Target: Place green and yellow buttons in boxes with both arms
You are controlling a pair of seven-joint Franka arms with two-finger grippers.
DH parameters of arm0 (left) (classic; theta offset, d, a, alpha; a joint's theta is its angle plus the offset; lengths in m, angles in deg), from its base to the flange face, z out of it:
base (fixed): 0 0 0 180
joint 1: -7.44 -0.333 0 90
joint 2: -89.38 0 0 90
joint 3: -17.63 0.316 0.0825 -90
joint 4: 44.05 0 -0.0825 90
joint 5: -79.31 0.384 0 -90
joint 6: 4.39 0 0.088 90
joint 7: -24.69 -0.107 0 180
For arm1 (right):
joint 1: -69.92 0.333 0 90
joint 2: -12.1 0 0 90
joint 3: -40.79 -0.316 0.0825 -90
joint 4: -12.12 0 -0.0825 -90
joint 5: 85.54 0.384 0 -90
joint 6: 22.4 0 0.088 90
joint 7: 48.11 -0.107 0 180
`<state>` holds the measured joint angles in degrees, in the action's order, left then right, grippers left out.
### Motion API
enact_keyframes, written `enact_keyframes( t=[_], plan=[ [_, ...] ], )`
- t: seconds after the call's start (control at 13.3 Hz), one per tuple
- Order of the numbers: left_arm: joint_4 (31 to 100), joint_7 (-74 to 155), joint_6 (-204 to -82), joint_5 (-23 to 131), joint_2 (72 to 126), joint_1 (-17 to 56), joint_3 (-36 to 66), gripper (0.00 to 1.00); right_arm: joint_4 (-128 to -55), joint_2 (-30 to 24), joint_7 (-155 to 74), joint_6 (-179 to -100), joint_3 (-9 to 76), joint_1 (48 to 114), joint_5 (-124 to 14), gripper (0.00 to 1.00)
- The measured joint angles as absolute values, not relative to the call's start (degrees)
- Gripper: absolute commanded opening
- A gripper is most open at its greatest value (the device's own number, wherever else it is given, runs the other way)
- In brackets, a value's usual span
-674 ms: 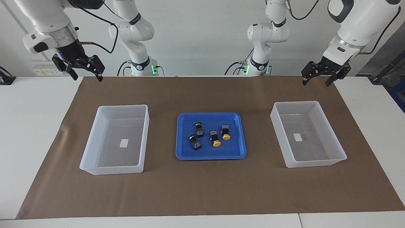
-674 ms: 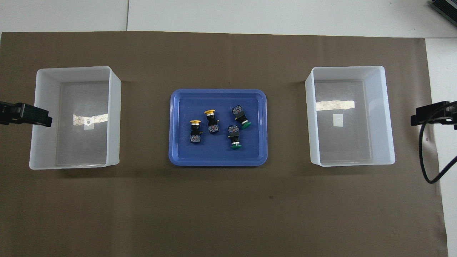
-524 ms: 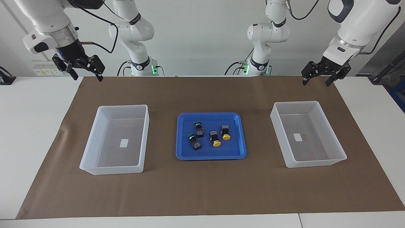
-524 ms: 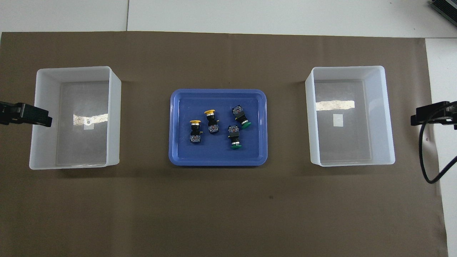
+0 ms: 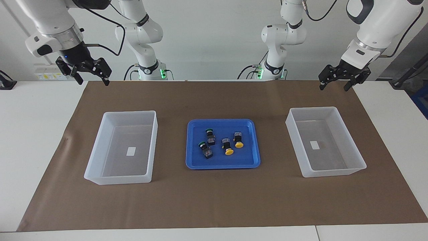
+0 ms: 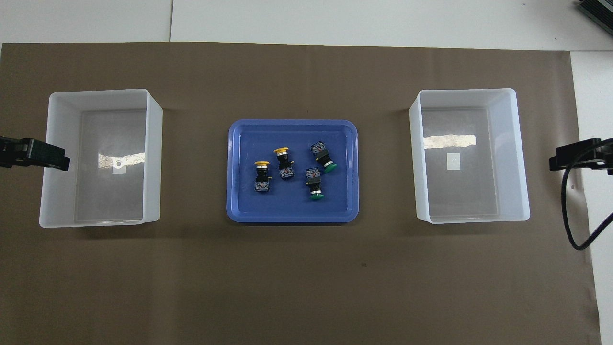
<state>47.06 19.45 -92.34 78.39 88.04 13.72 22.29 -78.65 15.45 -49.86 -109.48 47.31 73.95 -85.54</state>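
Note:
Two green buttons (image 5: 204,149) (image 6: 313,184) and two yellow buttons (image 5: 228,147) (image 6: 262,175) lie on their sides in a blue tray (image 5: 220,165) (image 6: 292,218) at the middle of the mat. One empty box (image 5: 130,113) (image 6: 464,90) stands toward the right arm's end. The other empty box (image 5: 314,108) (image 6: 100,91) stands toward the left arm's end. My right gripper (image 5: 92,82) (image 6: 574,158) is open and empty, raised over the mat's edge at its own end. My left gripper (image 5: 333,87) (image 6: 43,158) is open and empty, raised likewise at its end.
A brown mat (image 5: 214,201) covers most of the white table. Two smaller white arms with green-lit bases (image 5: 150,72) stand at the robots' edge of the table. A black cable (image 6: 572,215) hangs from the right arm.
My right gripper has barely moved. The left gripper, the buttons, the tray and the boxes have not moved.

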Motion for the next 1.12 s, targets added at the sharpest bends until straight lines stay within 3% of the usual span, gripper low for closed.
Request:
enact_keyframes(
  t=[0.37, 0.67, 0.82, 1.12],
  plan=[
    [47.1, 19.4, -92.3, 78.4, 88.0, 13.7, 22.3, 1.0, -79.4, 15.4, -52.3, -110.3, 45.4, 76.5, -85.5, 1.0],
    [47.1, 19.4, -92.3, 78.4, 88.0, 13.7, 22.3, 1.0, -84.7, 14.1, -59.9, -120.4, 44.9, 85.0, -85.5, 1.0],
    [47.1, 19.4, -92.3, 78.4, 88.0, 13.7, 22.4, 1.0, -87.0, 11.5, -66.3, -126.1, 44.8, 90.5, -85.5, 1.0],
    [47.1, 19.4, -92.3, 78.4, 88.0, 13.7, 22.4, 1.0, -87.9, 1.3, -78.2, -138.9, 44.6, 99.8, -85.5, 1.0]
  ],
)
